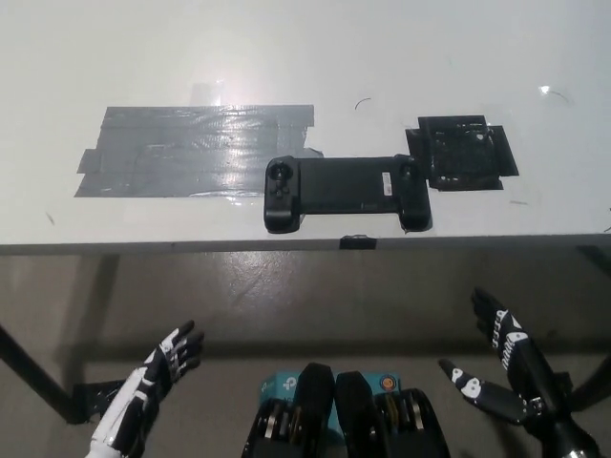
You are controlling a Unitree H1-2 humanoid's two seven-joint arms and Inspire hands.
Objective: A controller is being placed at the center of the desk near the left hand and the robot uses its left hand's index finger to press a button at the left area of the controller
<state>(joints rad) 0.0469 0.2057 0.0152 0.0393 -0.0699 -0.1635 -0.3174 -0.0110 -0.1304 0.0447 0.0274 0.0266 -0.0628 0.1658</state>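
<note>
A white desk (286,57) with a smooth, faintly glossy top fills the upper half of the frame, its front edge running straight across just above the middle; below that edge lies a dull grey-brown floor (315,296), scuffed and mottled, with a dark desk leg (33,382) slanting in at the lower left. On the desk's left part a broad patch of grey tape (191,150) is laid in overlapping strips, wrinkled and shiny where the light catches it. To the right of centre a smaller square of black tape (462,153) sits, crinkled and ragged at its edges. Between the two, near the front edge at the middle of the frame, lies the controller (344,191): a long, flat, matt black bar with a rounded grip at each end, a round stick on its left grip, and a small pale label toward its right side; its left end touches the corner of the grey tape and its right end lies just beside the black patch. A small black tab (358,242) clings to the desk's edge below it. The white left hand (158,374) hangs low at the lower left, well apart from the controller, fingers stretched out and spread, holding nothing. The black right hand (498,367) rests at the lower right, likewise spread wide and empty.
</note>
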